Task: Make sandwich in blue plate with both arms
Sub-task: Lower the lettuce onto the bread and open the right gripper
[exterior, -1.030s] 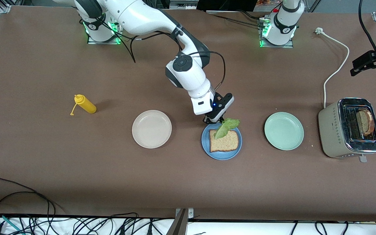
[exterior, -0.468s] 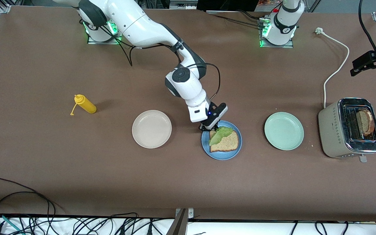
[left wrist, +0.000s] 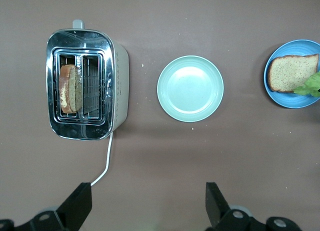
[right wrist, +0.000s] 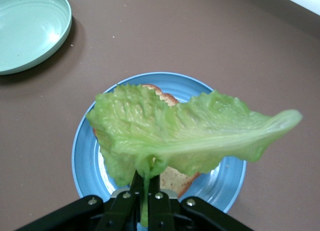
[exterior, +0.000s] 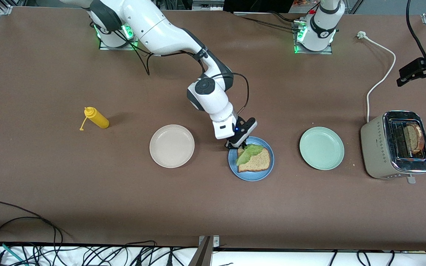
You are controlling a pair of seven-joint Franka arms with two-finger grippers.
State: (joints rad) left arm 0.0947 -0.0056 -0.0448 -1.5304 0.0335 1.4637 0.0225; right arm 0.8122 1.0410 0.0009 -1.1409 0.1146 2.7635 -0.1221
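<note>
Lowered since a second ago, the right gripper (exterior: 239, 145) pinches the lettuce leaf (exterior: 249, 153) onto the bread slice (exterior: 255, 162) in the blue plate (exterior: 250, 175); the left gripper (left wrist: 147, 203) – jaws wide – waits above the toaster (exterior: 396, 144).

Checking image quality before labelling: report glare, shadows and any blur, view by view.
Front view: even light, soft shadow beside the mustard bottle. Left wrist view: sharp, bright glare on the toaster top, sheen on the green plate. Right wrist view: lettuce crisp, a highlight on the green plate.
</note>
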